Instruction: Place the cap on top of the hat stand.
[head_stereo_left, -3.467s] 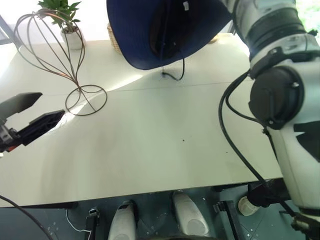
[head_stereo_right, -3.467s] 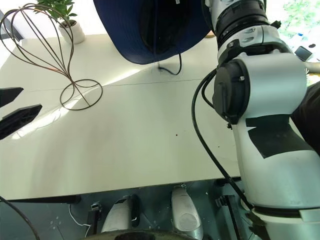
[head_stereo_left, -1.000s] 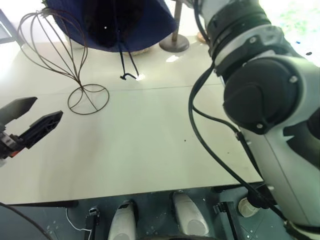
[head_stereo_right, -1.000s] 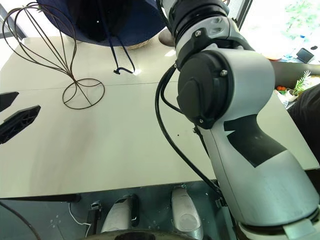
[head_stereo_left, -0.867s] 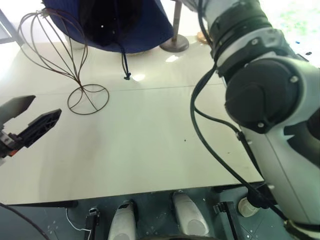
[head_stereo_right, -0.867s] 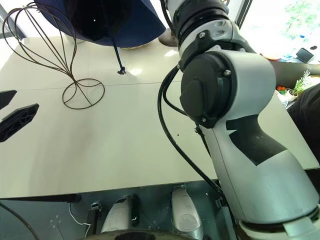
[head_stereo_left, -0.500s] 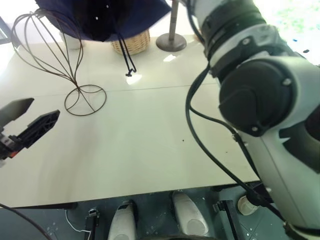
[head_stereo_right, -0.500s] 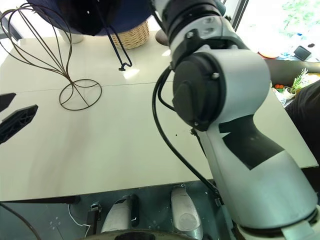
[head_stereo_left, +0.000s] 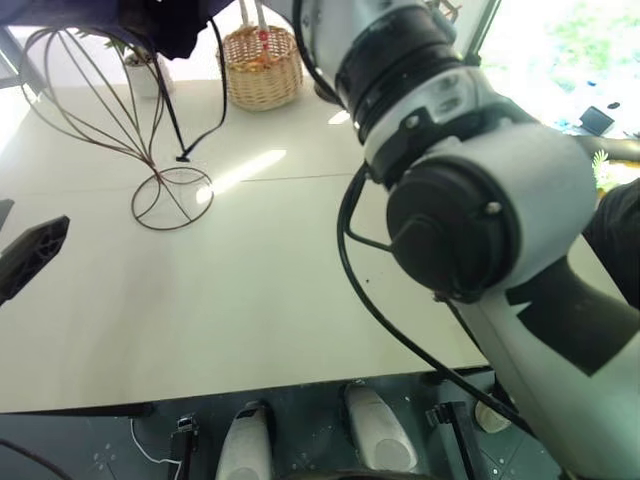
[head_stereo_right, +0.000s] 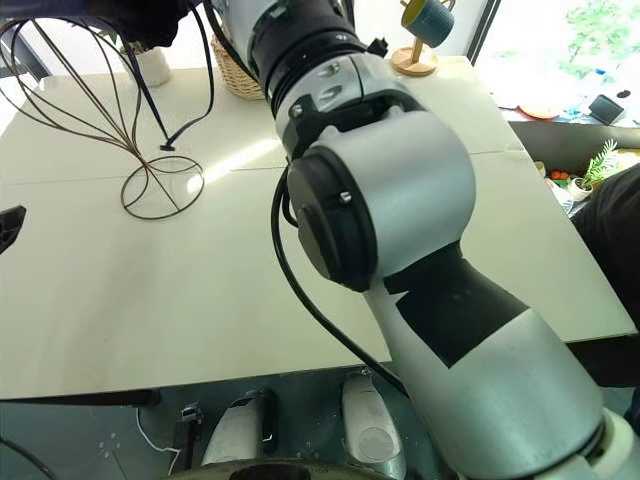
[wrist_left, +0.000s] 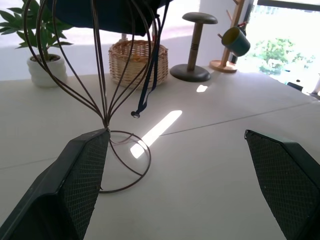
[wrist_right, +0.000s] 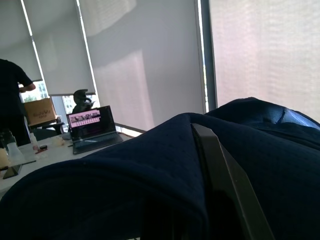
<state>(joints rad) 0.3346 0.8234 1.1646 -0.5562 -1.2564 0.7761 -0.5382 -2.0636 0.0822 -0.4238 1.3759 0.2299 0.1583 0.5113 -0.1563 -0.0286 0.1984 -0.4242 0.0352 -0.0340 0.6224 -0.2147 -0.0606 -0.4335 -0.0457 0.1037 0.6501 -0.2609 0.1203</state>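
The right gripper (wrist_right: 220, 200) has its jaws clamped on the fabric of the cap (wrist_right: 150, 190) and holds it high, over the top of the stand (head_stereo_left: 110, 110), likely so the crown can be lowered onto the wire cage. The cap's cord (wrist_left: 150, 65) hangs down beside the wires, its end well above the tabletop (head_stereo_left: 280, 280). The stand sits upright on its ring base near the far left of the tabletop, with a basket (head_stereo_left: 262, 65) and a potted plant (wrist_left: 37, 60) behind it. The left gripper (wrist_left: 185, 185) waits off to the side, jaws wide apart and holding nothing, probably to keep clear. Most of the cap is cut off at the upper edge of the head views, so whether it touches the stand's top cannot be told.
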